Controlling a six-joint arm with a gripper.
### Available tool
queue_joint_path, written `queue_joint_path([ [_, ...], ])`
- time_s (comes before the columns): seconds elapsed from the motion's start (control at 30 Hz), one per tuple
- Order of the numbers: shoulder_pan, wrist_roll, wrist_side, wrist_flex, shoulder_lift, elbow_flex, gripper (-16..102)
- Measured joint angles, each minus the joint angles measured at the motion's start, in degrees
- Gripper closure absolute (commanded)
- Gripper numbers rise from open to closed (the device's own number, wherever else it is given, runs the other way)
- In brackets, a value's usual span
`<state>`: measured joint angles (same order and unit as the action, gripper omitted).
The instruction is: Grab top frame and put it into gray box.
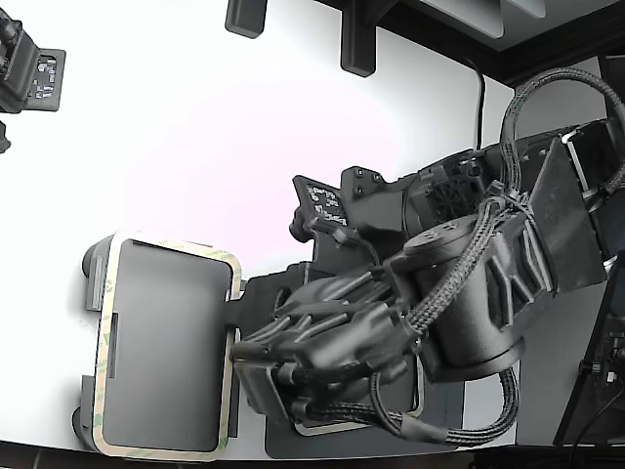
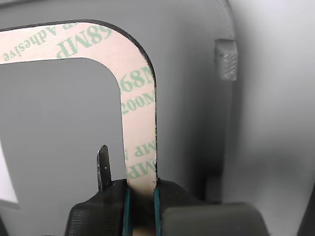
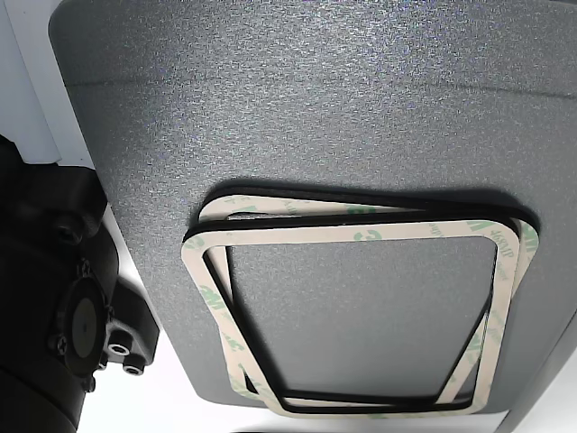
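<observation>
My gripper is shut on one side of a thin beige frame with green lettering. In the exterior view the gripper holds this frame level over the light gray box at the exterior view's left, matching the box's outline. I cannot tell whether the frame rests on the box. The wrist view shows the box floor and a raised edge tab beside the frame. Two more frames lie stacked on the darker mat.
The dark mat lies under my arm, just to the exterior view's right of the box. A black device stands at the far left, and black stands at the back. The table's front edge runs close below the box.
</observation>
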<state>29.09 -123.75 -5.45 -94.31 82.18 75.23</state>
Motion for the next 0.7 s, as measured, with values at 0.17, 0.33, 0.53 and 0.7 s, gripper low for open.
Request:
queue_joint_path([
  [0.17,-0.53,1.05,1.93,0.0,-0.35,0.97,99],
  [0.33,-0.53,1.41,3.52,0.0,-1.14,1.14,99],
  [0.53,-1.05,2.11,3.96,0.0,-2.37,1.14,99],
  [0.7,-1.41,2.55,4.04,0.0,-2.37,1.14,99],
])
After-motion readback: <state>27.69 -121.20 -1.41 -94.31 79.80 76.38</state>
